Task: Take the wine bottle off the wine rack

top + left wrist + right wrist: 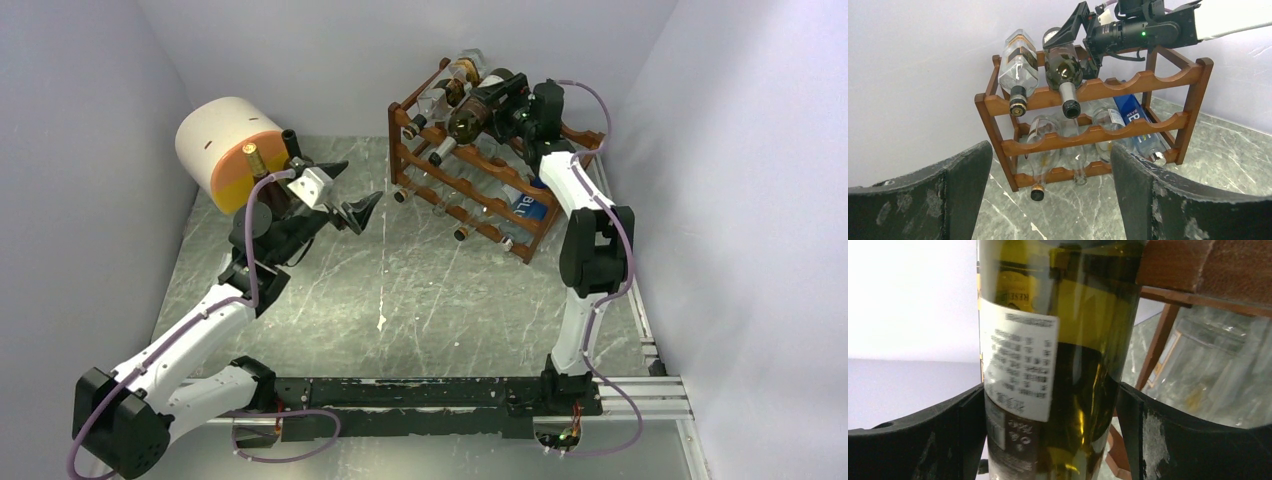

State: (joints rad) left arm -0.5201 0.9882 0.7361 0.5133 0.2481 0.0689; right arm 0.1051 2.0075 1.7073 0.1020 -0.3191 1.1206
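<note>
The dark green wine bottle [1064,70] is between the fingers of the right gripper [1050,435], which is closing around its body but not gripping it yet. It is lying on the top tier of the wine rack [1098,135], at one o'clock on the table [420,300]. The left gripper [1050,200] is being held wide open, nothing in it, at ten o'clock.

Top looks down, left wrist faces wine rack [1143,81] — shared, right wrist close-up.

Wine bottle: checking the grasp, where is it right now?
Top view, back right: the wine bottle lies on the rack's top tier beside a clear bottle, between the right gripper's fingers.
</note>
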